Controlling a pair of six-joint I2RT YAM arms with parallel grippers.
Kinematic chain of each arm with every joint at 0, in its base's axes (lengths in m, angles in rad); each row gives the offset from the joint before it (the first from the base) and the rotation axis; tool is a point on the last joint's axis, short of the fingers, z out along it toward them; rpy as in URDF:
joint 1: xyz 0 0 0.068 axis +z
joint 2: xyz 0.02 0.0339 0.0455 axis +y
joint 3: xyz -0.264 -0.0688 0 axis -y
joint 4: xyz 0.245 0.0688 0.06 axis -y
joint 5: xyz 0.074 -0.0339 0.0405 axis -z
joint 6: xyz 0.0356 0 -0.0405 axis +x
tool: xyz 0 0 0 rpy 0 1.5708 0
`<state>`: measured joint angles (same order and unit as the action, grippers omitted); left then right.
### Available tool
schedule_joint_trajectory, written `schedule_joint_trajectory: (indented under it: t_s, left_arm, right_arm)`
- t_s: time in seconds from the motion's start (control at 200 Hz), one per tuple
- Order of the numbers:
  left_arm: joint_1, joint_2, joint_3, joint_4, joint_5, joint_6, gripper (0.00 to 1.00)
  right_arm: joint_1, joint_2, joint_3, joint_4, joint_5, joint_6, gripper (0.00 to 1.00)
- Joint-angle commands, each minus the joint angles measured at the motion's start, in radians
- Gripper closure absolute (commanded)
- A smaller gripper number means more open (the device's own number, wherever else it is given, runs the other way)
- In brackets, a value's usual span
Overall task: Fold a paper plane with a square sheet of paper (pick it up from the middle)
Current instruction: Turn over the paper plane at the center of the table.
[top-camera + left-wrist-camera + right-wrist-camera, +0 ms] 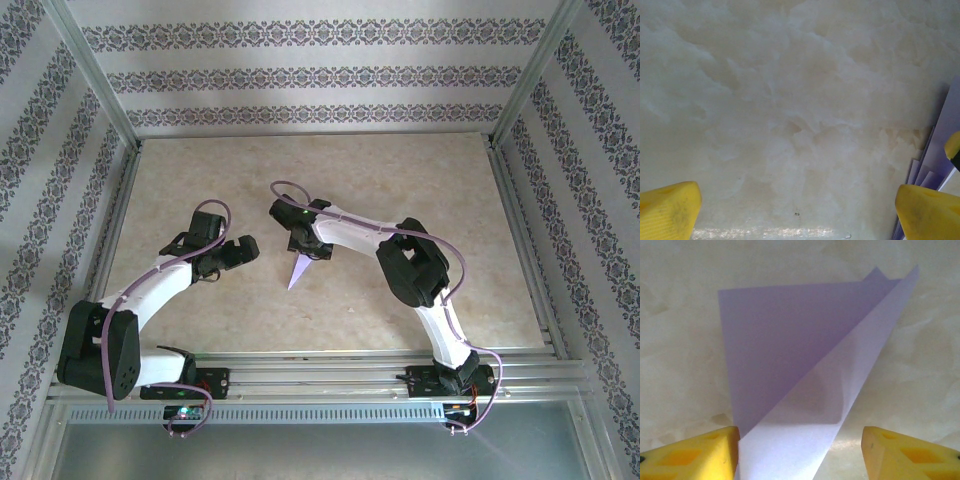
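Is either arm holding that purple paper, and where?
Neither. The right tool straddles one end of the folded paper, fingers apart, not pinching; the left tool hangs open over the table.

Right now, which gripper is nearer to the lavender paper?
Right. The right gripper is at the paper, which reaches between its open fingers; the left gripper stands apart, left of it.

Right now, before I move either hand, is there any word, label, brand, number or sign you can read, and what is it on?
No readable text anywhere.
On the lavender paper: nothing, plain surface.
On the table top: marbled pattern, no print.
On the wallpaper: ornamental bands, not letters.
On the left hand and the right hand: plain yellow fingers, no marking I can make out.
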<state>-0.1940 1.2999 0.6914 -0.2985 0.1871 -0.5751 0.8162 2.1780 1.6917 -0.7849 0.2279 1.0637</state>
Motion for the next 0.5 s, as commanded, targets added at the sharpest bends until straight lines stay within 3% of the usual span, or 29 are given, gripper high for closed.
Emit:
schedule_joint_trajectory:
  t_s: [0.0,0.345,0.5]
  left_arm:
    - [0.016,0.012,-0.006,0.030,0.014,0.020,0.00]
    - [0.016,0.032,0.006,0.039,0.027,0.003,0.00]
    - [0.015,0.036,0.011,0.036,0.031,-0.003,0.00]
  right_arm:
    - [0.009,-0.025,-0.009,-0.042,0.019,0.035,0.38]
    - [0.008,-0.097,-0.079,-0.029,0.024,0.062,0.59]
    - [0.005,-0.104,-0.095,-0.016,0.011,0.072,0.76]
